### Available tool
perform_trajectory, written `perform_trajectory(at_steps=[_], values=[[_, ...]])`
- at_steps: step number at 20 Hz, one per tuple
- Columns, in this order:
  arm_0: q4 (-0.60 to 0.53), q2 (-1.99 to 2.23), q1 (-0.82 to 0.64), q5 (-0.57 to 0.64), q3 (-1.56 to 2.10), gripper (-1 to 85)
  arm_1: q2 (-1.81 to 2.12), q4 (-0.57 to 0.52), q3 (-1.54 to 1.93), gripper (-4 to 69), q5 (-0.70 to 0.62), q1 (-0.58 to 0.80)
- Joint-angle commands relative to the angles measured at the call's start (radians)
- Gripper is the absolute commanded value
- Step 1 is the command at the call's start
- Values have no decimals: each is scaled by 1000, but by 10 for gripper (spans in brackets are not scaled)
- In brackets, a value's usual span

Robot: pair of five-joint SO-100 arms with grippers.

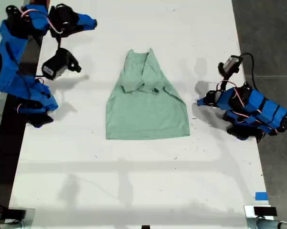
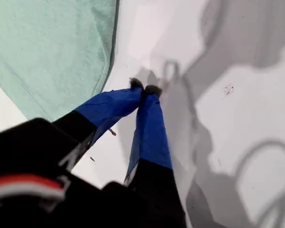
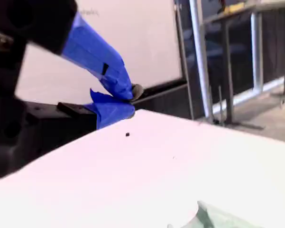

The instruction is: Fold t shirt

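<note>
The shirt [image 1: 147, 102] lay mid-table [image 1: 133, 181], sleeves folded in, bottom half not yet folded up. My first tool [image 2: 144, 89] and second tool [image 3: 125, 99] were pressed together, empty, clear of it.

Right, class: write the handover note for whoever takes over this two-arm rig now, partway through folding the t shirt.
My first gripper: shut, empty, low over the table just beside the t shirt, on the exterior view's right.
My second gripper: shut, empty, near the table's far edge, well away from the shirt.
T shirt: flat, mid-table, held by nothing.
Done: sleeves look folded inward over the chest.
Left: probably folding the shirt in half.
</note>
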Motion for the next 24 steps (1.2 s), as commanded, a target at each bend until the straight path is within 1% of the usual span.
perform_trajectory(at_steps=[1,3,5,7,8,11,12,13,14,20,24], values=[[-81,430,32,-91,462,-2,8,5,29,11,-2,-8],[-103,749,-6,-129,822,-2,8,5,29,11,3,-14],[-156,966,18,-144,1126,-2,8,5,29,11,5,-12],[-258,1092,54,-98,1388,-2,8,5,31,11,5,-8],[-282,1164,55,-67,1500,-2,8,5,31,11,5,-8],[-287,1163,-12,-14,1640,-2,8,5,31,11,9,-8],[-287,1163,-29,-14,1690,-2,8,5,32,11,11,-9],[-290,1163,-52,-40,1753,-2,8,5,32,11,11,-8],[-273,1163,-61,-44,1741,-3,8,5,32,11,9,-5],[-279,1164,-118,-64,1769,-3,8,-2,35,11,2,14],[-279,1164,-124,-66,1772,-3,8,-2,35,11,3,14]])
